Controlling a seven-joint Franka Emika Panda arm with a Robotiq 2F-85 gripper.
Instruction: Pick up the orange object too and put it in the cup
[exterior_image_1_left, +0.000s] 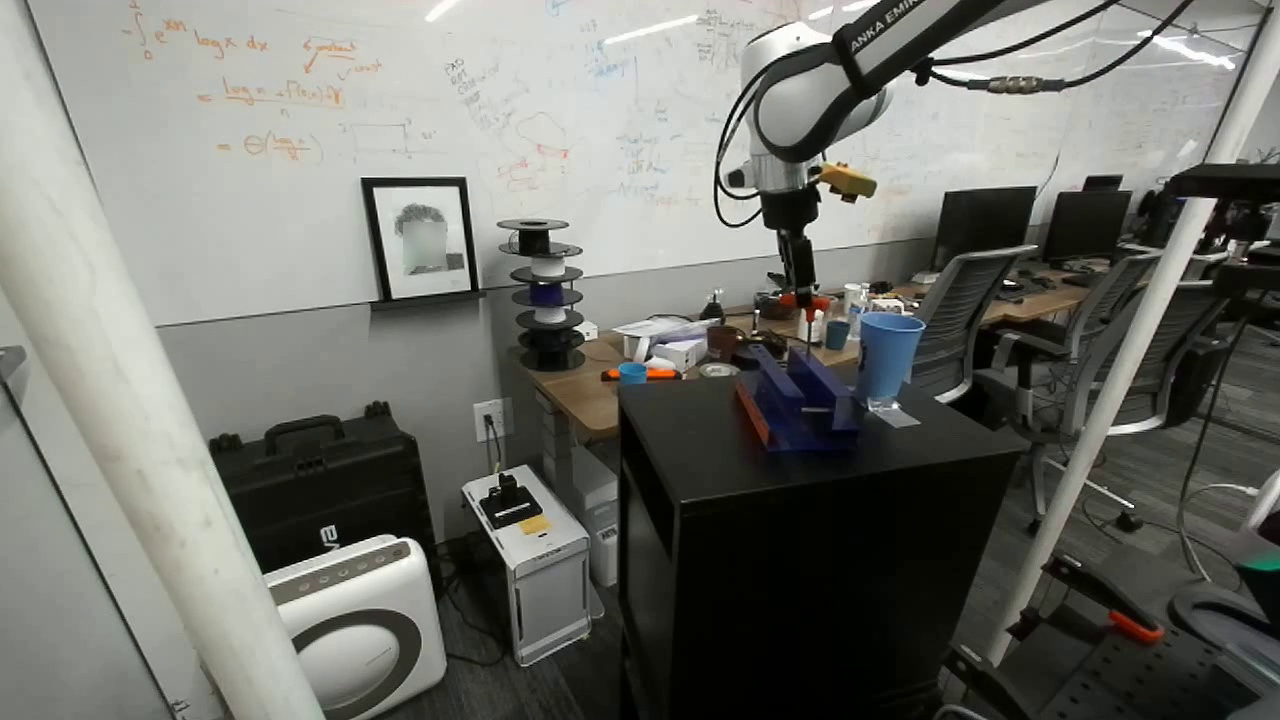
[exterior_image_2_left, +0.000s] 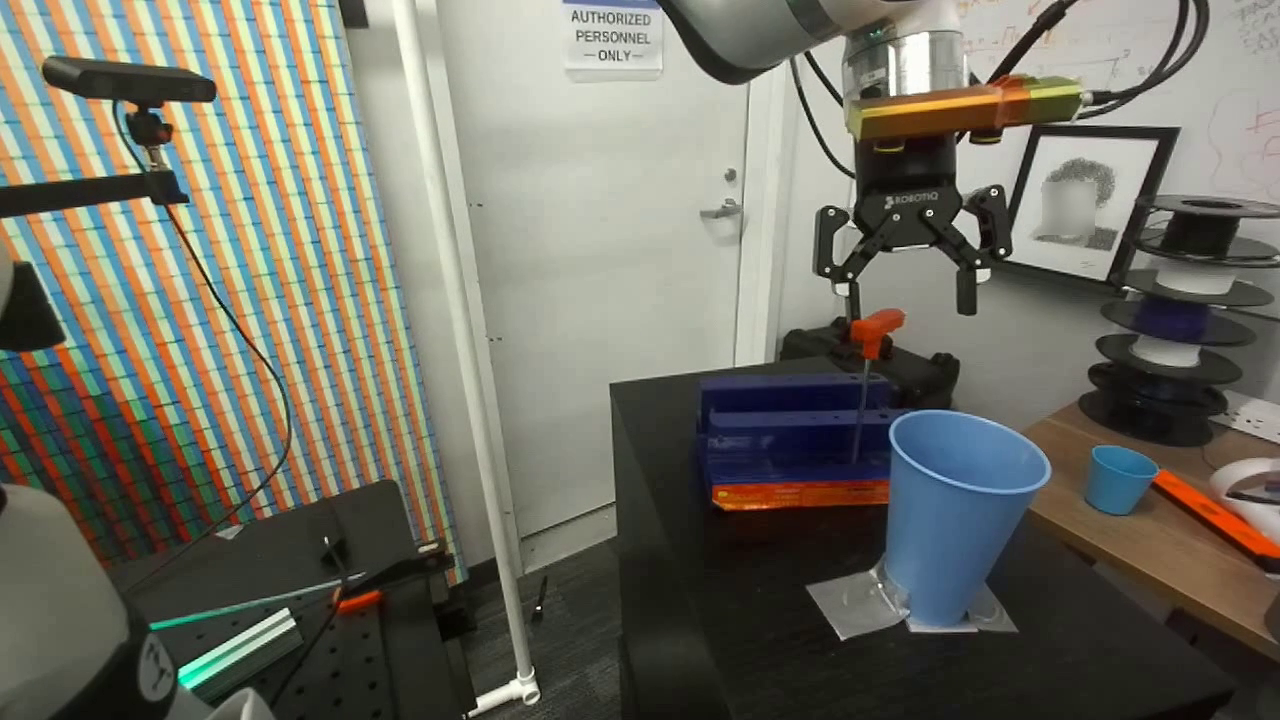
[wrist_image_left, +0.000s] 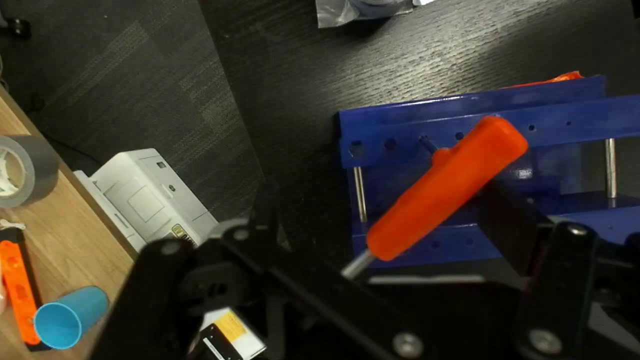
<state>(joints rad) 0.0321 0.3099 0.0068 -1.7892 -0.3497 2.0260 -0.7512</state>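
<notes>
Orange-handled tool (exterior_image_2_left: 874, 340) stands in the dark blue holder (exterior_image_2_left: 780, 460), and here's the claw (exterior_image_2_left: 910, 300), spread wide right at the tool's top! Light blue cup (exterior_image_2_left: 955, 530) upright nearby on the black cabinet (exterior_image_2_left: 750, 570).

From afar I'd call this a lab with an office side: formula-scrawled whiteboard (exterior_image_1_left: 600, 160), stacked spools (exterior_image_1_left: 547, 295), monitors (exterior_image_1_left: 985, 226), chairs (exterior_image_1_left: 968, 310), "AUTHORIZED PERSONNEL ONLY" sign (exterior_image_2_left: 613, 38).
</notes>
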